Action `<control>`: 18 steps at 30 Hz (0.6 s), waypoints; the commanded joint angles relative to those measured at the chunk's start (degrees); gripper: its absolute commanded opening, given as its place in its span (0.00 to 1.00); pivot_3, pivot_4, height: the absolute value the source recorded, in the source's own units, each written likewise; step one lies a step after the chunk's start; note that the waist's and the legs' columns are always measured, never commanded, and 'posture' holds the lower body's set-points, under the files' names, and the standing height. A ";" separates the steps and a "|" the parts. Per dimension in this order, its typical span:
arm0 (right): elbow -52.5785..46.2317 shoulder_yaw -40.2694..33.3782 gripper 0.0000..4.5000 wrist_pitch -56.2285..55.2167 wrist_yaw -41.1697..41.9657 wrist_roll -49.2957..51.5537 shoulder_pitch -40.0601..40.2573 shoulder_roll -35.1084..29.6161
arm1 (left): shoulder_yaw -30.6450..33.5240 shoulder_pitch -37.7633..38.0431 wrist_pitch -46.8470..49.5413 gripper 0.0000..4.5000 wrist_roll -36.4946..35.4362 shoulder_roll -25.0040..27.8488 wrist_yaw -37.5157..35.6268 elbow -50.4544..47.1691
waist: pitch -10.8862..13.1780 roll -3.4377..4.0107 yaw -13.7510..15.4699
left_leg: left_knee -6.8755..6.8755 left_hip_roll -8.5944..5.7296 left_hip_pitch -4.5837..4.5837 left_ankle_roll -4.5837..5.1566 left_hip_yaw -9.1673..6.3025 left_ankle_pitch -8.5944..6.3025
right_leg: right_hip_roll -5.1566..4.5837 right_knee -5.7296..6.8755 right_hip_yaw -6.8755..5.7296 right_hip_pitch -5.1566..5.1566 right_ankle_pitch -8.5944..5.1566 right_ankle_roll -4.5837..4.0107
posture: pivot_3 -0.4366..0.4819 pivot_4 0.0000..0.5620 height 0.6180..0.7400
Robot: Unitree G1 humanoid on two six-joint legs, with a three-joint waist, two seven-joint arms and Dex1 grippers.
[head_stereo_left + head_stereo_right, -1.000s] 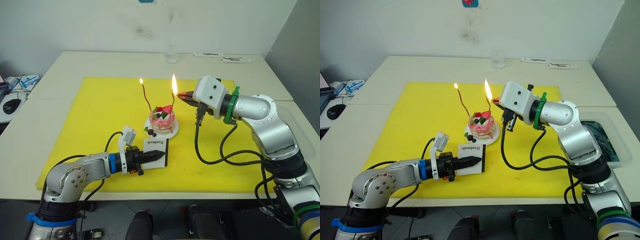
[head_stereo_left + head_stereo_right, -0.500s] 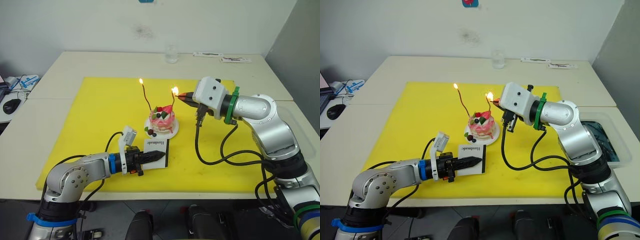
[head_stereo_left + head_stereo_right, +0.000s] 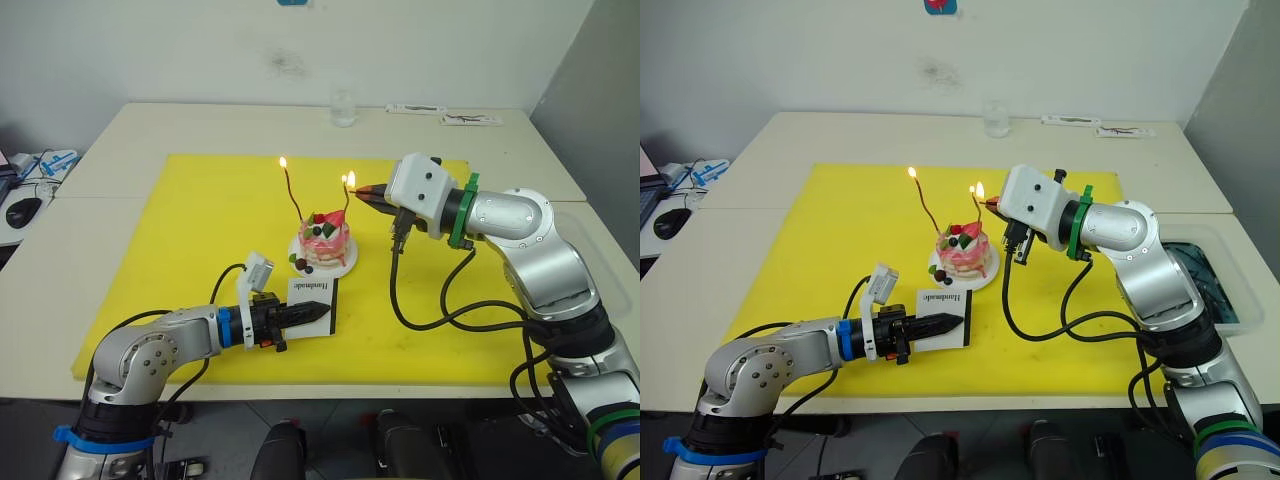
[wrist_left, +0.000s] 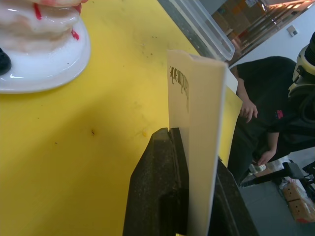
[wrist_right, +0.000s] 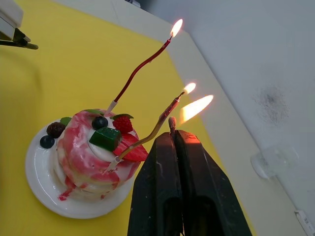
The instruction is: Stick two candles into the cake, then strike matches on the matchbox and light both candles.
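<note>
We are watching both candles (image 5: 142,64) standing lit in the cake (image 3: 324,243), leaning slightly. Our right gripper (image 5: 173,133) is pinching a burning match (image 5: 172,121); our left gripper (image 4: 178,142) is clamping the matchbox (image 4: 197,128) on edge, its lettering upside down but readable.

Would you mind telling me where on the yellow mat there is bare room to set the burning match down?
Free: the mat left of the cake, and its near right corner. Crowded: around the cake, candles, matchbox and both end effectors.
</note>
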 commanded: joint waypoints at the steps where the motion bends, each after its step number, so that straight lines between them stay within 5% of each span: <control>1: -2.42 -1.35 0.01 -0.61 0.02 0.16 -1.72 -0.14 | -0.24 -0.62 -0.90 0.00 0.06 -0.15 -0.80 -0.71 | 0.00 0.00 0.00 | 0.00 0.00 0.00 0.00 0.00 0.00 | 0.00 0.00 0.00 0.00 0.00 0.00 | 0.48 0.27 1.00; 18: -10.24 -9.56 0.01 5.88 -1.09 2.59 5.29 -6.26 | -1.17 -3.16 -0.35 0.00 -0.01 -2.12 -1.11 0.90 | 0.00 0.00 0.28 | -0.02 0.00 -0.01 0.00 -0.01 0.00 | 0.00 -0.03 -0.01 0.00 -0.01 -0.01 | 0.48 0.27 1.00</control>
